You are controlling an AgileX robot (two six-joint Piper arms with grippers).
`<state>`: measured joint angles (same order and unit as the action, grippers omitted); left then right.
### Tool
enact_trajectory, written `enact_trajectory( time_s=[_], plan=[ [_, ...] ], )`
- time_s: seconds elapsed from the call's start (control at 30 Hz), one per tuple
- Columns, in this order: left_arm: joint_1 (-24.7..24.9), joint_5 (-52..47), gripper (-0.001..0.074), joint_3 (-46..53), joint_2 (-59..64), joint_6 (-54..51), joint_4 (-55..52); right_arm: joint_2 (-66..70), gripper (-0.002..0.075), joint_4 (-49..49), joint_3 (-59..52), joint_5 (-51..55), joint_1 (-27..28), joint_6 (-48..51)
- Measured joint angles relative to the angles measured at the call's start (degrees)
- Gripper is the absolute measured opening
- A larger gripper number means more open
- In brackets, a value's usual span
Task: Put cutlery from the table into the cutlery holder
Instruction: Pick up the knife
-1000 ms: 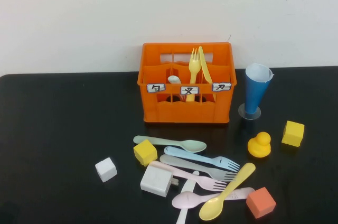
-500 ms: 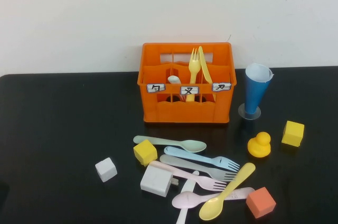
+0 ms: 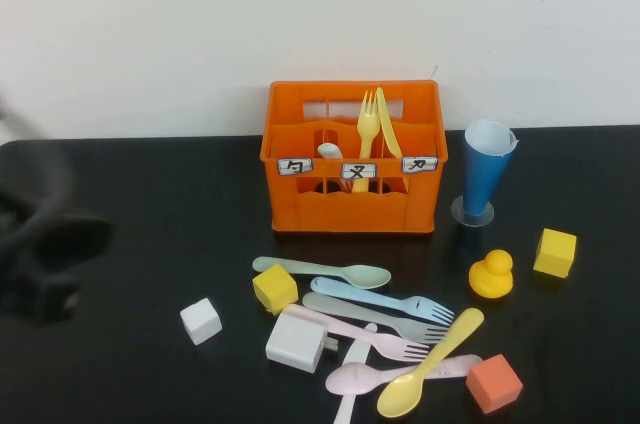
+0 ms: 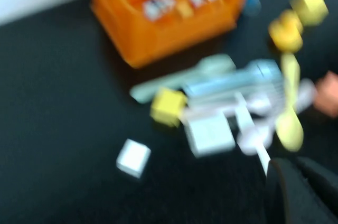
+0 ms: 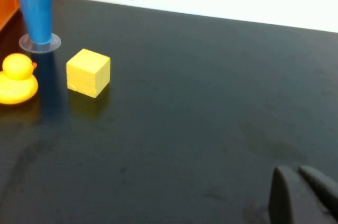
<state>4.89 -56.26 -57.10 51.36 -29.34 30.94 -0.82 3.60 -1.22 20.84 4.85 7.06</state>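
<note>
Hovering left gripper (image 3: pixel 45 244) | cutlery (image 3: pixel 375 329) well right | right gripper (image 5: pixel 303 195) parked

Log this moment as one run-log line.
left gripper: over table's left side, blurred | right gripper: by table's right | cutlery holder: partly filled

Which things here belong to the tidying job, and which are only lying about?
For the job:
- loose cutlery on the table
- orange cutlery holder
- left gripper, at the table's left edge
- right gripper, over bare table beyond the yellow cube

Just lying about:
- foam cubes
- rubber duck
- blue paper cup
</note>
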Motion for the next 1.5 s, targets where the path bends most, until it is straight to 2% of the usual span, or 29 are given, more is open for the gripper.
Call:
enact_trajectory(
  time_s=[0.2, 0.4, 0.53, 0.63, 0.7, 0.87, 0.97, 1.3, 1.5],
  plan=[
    [12.30, -9.03, 0.0000, -9.38, 17.18, 0.13, -7.36, 0.00, -0.0003, 0.00, 0.00, 0.00, 0.00, 0.00],
    [25.87, -9.50, 0.0000, -10.81, 29.20, 7.41, -19.52, 0.00, -0.0003, 0.00, 0.00, 0.00, 0.00, 0.00],
    [32.96, -7.77, 0.0006, -10.85, 34.59, 10.46, -22.70, 0.00, -0.0003, 0.00, 0.00, 0.00, 0.00, 0.00],
    [38.57, -5.98, 0.0062, -10.85, 39.05, 12.76, -24.26, 0.00, -0.0003, 0.00, 0.00, 0.00, 0.00, 0.00],
    [41.39, -4.09, 0.0128, -10.85, 41.97, 17.41, -25.70, 0.00, -0.0003, 0.00, 0.00, 0.00, 0.00, 0.00],
    [43.88, 1.54, 0.0302, -10.85, 48.27, 29.34, -26.60, 0.00, -0.0003, 0.00, 0.00, 0.00, 0.00, 0.00],
    [43.99, 3.96, 0.0346, -10.85, 51.49, 33.36, -26.83, 0.00, -0.0003, 0.00, 0.00, 0.00, 0.00, 0.00],
    [43.78, 10.25, 0.0361, -11.19, 59.16, 39.47, -27.24, 0.00, -0.0003, 0.00, 0.00, 0.00, 0.00, 0.00],
    [43.78, 12.56, 0.0363, -11.32, 61.44, 45.52, -33.04, 0.00, -0.0003, 0.00, 0.00, 0.00, 0.00, 0.00]
  ],
)
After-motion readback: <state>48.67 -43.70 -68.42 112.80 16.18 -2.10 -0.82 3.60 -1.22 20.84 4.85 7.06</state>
